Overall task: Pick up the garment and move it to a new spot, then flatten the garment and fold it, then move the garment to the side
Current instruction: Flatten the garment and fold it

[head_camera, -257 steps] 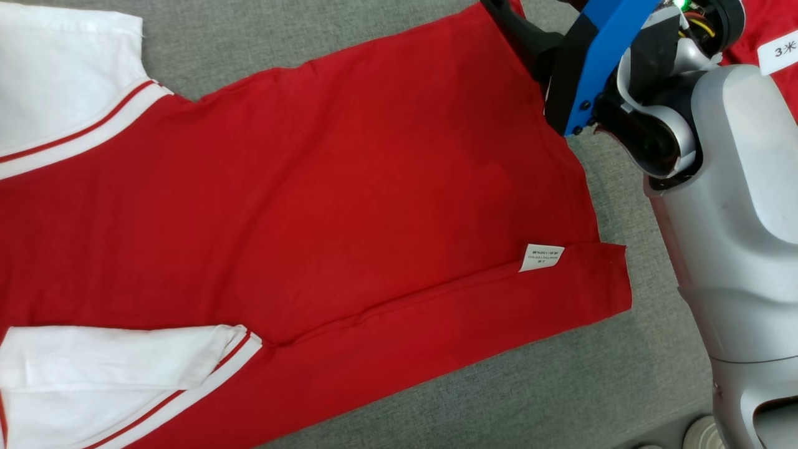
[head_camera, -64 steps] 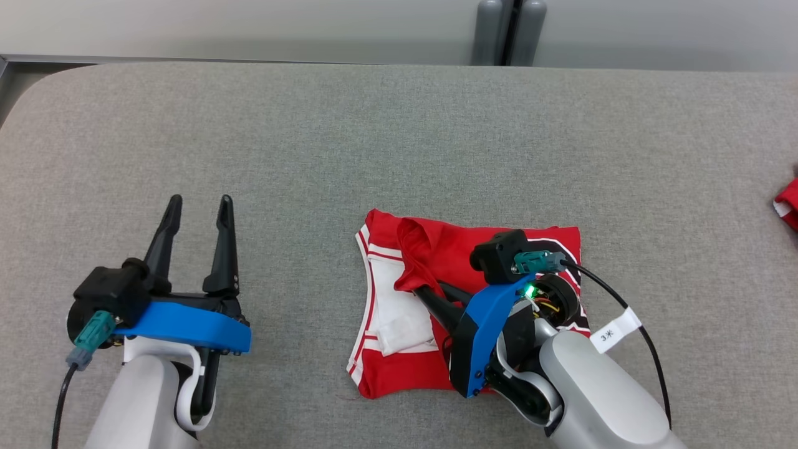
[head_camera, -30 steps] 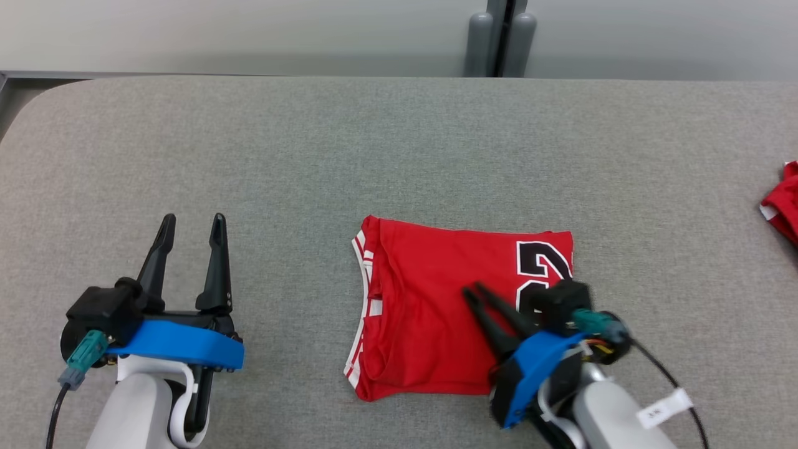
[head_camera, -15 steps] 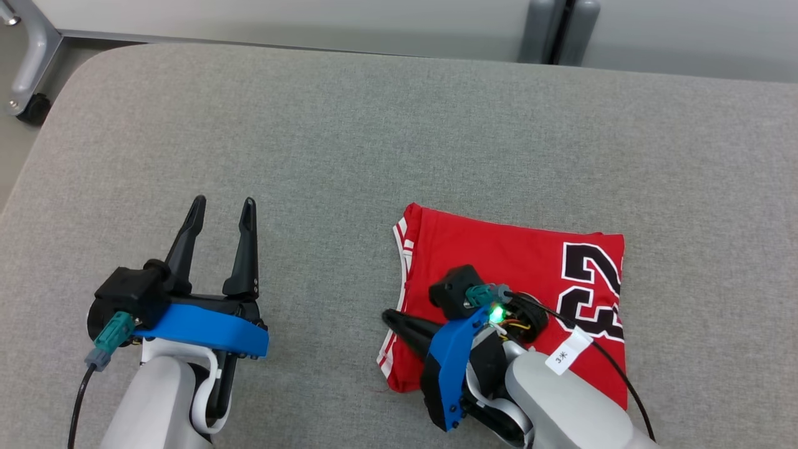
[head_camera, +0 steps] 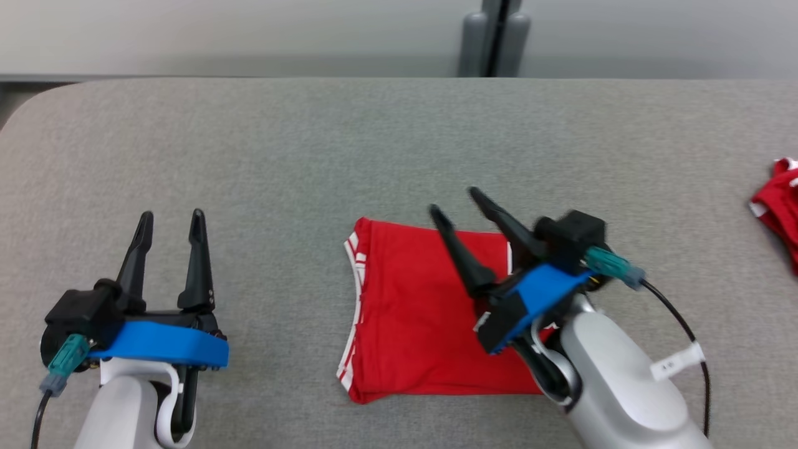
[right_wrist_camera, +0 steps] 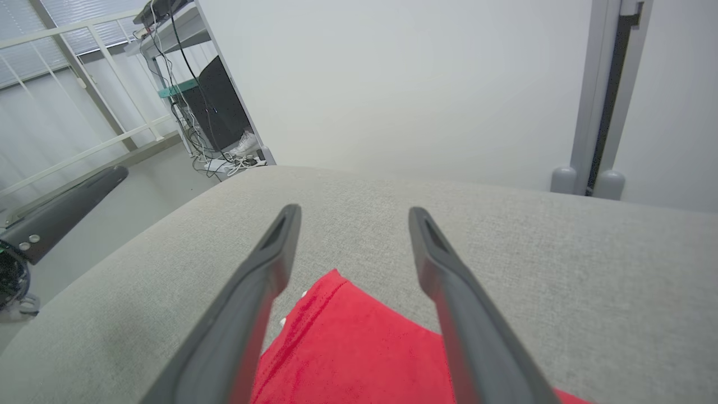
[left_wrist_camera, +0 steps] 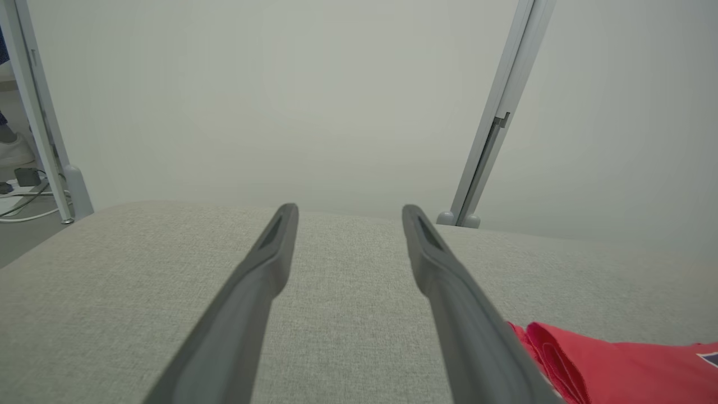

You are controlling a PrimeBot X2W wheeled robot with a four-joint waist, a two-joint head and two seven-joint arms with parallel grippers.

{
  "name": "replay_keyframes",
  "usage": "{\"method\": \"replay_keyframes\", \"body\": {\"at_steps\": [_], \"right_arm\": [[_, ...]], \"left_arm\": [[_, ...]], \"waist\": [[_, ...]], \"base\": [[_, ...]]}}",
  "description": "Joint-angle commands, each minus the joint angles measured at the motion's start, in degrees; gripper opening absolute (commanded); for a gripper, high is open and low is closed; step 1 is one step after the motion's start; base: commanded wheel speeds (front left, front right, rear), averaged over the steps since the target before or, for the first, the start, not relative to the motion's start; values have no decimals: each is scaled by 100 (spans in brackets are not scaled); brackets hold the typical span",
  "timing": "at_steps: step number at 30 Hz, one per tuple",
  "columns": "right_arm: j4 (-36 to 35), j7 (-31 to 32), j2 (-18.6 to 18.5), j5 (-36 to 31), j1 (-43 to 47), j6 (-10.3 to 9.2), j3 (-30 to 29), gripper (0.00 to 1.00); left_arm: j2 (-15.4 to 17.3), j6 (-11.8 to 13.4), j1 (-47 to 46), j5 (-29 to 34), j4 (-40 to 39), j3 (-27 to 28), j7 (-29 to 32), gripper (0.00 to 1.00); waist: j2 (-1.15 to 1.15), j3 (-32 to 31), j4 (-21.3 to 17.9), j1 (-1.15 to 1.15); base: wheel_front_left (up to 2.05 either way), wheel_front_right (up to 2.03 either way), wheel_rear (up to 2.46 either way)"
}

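The right gripper (head_camera: 452,199) and its pale forearm (head_camera: 617,386), slightly blurred, cover the right part of the folded red garment (head_camera: 405,312). A second red cloth (head_camera: 776,206) is cut off by the picture's right edge. The writing on the cable's white tag (head_camera: 677,363) is too small to read. In the left wrist view the garment (left_wrist_camera: 617,365) runs off the bottom right corner.

Folded red garment (right_wrist_camera: 348,348) on grey table (right_wrist_camera: 561,269); right tool (right_wrist_camera: 353,212) spread above, empty.

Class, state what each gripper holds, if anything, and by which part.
Nothing is held. The left gripper and right gripper are open; the right hangs above the red garment.
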Motion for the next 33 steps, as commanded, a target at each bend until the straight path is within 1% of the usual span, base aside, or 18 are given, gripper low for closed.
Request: {"method": "replay_keyframes", "body": {"at_steps": [1,4,9,14,17,22,33], "right_arm": [[-64,-53,-18,-213,250,3,-214,100],[-399,-81,-13,-669,667,3,-832,100],[-936,137,-28,-1160,1470,3,-1881,100],[-1398,296,-31,-1190,2003,3,-2509,100],[-1575,372,-58,-1239,2223,3,-2761,100],[-1714,523,-111,-1332,2484,3,-2913,100],[-1629,699,-91,-1301,2608,3,-2822,100]], "left_arm": [[24,25,117,50,-35,78,-25,100],[26,27,283,100,-46,161,-25,100],[-3,22,496,131,-3,245,-25,100],[-32,17,709,151,21,351,-25,100],[-38,15,839,177,37,402,-25,100],[-57,14,1016,180,108,413,-25,100],[-6,48,1077,138,432,368,32,100]], "waist": [[0,-191,-223,0],[0,-303,-395,0],[0,-517,-585,0],[0,-722,-712,0],[0,-849,-762,0],[0,-1029,-787,0],[0,-1232,-848,0]], "base": [[0,0,0],[0,0,0],[0,0,0],[0,0,0],[0,0,0],[0,0,0],[0,0,0]]}}
